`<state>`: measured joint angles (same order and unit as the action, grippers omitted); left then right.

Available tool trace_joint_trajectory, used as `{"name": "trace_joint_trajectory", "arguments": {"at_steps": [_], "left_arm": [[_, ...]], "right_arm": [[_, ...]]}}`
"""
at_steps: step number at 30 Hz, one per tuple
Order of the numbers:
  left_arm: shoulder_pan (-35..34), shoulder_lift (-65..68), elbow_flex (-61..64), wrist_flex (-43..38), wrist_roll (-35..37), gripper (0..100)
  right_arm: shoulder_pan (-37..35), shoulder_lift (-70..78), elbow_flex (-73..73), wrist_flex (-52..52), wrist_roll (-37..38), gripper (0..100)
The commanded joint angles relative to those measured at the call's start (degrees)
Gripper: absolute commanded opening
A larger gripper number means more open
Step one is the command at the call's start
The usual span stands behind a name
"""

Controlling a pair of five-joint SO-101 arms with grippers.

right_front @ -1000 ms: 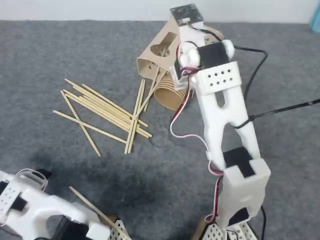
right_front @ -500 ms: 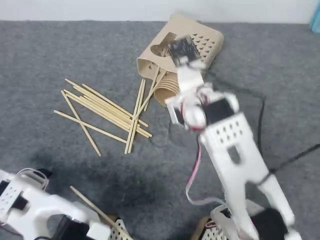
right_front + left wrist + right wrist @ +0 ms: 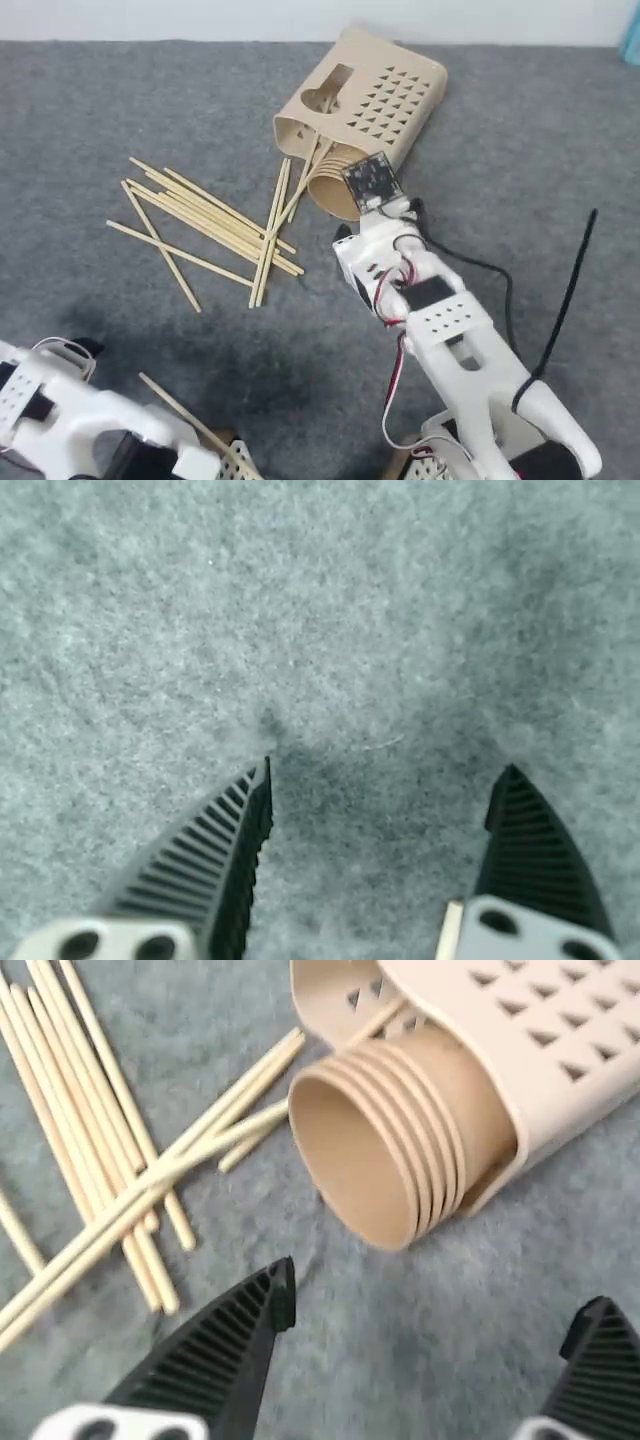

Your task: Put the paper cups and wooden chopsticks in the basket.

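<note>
At the lower left edge the frame cuts off the left arm (image 3: 70, 415), with one stray chopstick (image 3: 185, 415) beside it. Its left claw (image 3: 388, 770) hangs spread over bare grey worktop (image 3: 80, 110). Loose chopsticks (image 3: 205, 225) fan across the middle with open room around them, and a few ends are hidden inside the basket (image 3: 390, 85), which lies tipped on its side. Nested paper cups (image 3: 390, 1140) poke from its mouth. The right claw (image 3: 442, 1285) gapes wide near the cups, gripping nothing.
</note>
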<state>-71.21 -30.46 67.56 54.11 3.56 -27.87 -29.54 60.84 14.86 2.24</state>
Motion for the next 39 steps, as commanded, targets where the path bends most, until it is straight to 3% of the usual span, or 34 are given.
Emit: {"name": "trace_joint_trajectory", "arguments": {"at_steps": [1, 8, 14, 22, 28, 34, 39], "left_arm": [[0.18, -1.41, -0.22, -0.88, -0.70, 33], [0.18, -1.41, -0.22, -0.88, -0.70, 33], [0.18, -1.41, -0.22, -0.88, -0.70, 33], [0.26, -1.41, -0.22, -0.88, -0.70, 33], [0.53, -1.41, -0.22, -0.88, -0.70, 33], [0.53, -1.41, -0.22, -0.88, -0.70, 33], [0.53, -1.41, -0.22, -0.88, -0.79, 33]], "right_arm": [[2.42, 2.95, 0.09, -9.45, 0.79, 40.3], [9.10, 16.48, -3.87, -20.62, 1.05, 34.2], [9.01, 23.78, -7.82, -20.97, 0.70, 35.0], [8.40, 17.89, -6.42, -15.87, -2.29, 35.0], [1.71, 5.76, -2.81, -6.81, -2.64, 35.0], [1.10, 11.82, -2.64, -15.87, -2.55, 35.0], [5.14, 22.29, -6.24, -23.08, -2.29, 35.0]]}}
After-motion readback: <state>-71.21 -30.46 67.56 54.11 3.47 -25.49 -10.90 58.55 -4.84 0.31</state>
